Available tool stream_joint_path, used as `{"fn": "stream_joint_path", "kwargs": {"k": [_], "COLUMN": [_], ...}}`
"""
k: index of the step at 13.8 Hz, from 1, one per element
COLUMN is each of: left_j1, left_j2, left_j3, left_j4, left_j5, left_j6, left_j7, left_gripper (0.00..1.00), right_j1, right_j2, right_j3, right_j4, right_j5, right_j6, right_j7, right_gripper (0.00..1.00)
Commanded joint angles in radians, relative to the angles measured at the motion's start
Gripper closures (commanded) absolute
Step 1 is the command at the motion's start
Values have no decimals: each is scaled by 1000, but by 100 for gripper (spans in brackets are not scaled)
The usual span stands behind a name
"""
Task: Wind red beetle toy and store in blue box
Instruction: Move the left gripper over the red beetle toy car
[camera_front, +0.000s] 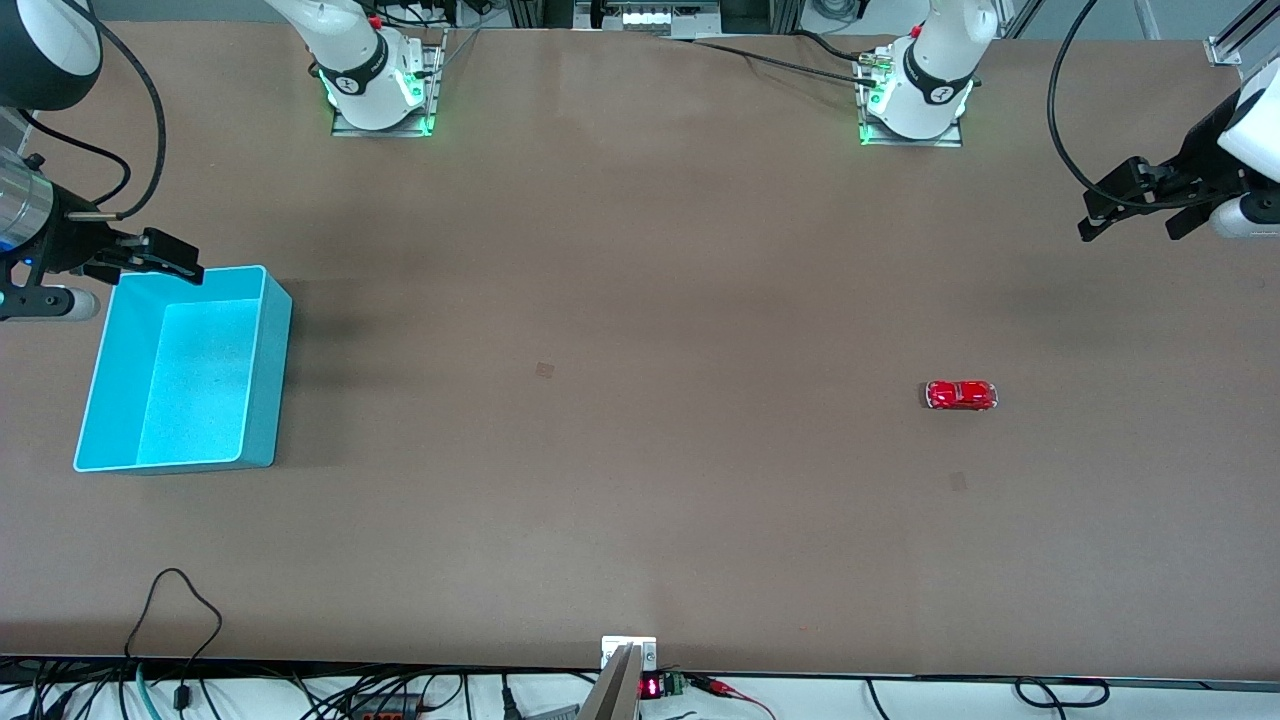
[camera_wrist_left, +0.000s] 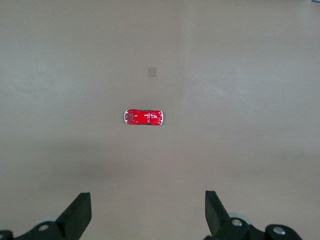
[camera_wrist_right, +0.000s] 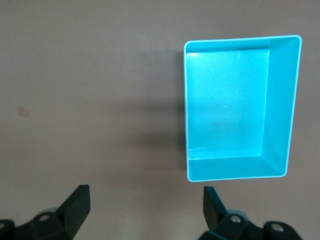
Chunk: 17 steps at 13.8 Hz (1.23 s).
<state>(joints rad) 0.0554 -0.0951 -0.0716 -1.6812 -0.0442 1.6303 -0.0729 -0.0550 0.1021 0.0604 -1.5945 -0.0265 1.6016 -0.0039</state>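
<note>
The left claw (camera_front: 1135, 212) hangs wide apart, holding nothing, high over the counter (camera_front: 640, 300) at the left arm's end. From it, the red beetle toy (camera_front: 961, 394) sits at about seven o'clock in the front view, alone on bare counter, lengthwise along the counter's long axis. That leaves it free to be gripped and wound.

The right claw (camera_front: 160, 256) also gapes wide and holds nothing, hovering over the blue box (camera_front: 268, 380) by its corner nearest the bases. The box stands upright, well apart from the toy, with nothing visible inside it.
</note>
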Motion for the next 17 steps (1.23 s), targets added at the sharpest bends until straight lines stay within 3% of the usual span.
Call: {"fn": "stream_joint_path", "kwargs": {"k": [1, 8, 11, 17], "left_j1": [9, 7, -9, -9], "left_j2": [-9, 57, 167, 261], "left_j3": [-10, 3, -16, -20], "left_j4": [0, 18, 32, 61], "left_j5": [-5, -6, -2, 10], "left_j6": [-6, -13, -53, -66], "left_j7": [-4, -30, -30, 66], "left_gripper": [0, 0, 0, 0], "right_j1": [-9, -9, -5, -11], "right_j2": [2, 4, 4, 5], "right_j3": [4, 4, 6, 4], "right_j4": [8, 10, 10, 8], "right_j5": [8, 8, 10, 8], "right_j6": [1, 15, 24, 18], "right_j7": [-13, -15, -15, -15], "right_gripper": [0, 0, 0, 0]}}
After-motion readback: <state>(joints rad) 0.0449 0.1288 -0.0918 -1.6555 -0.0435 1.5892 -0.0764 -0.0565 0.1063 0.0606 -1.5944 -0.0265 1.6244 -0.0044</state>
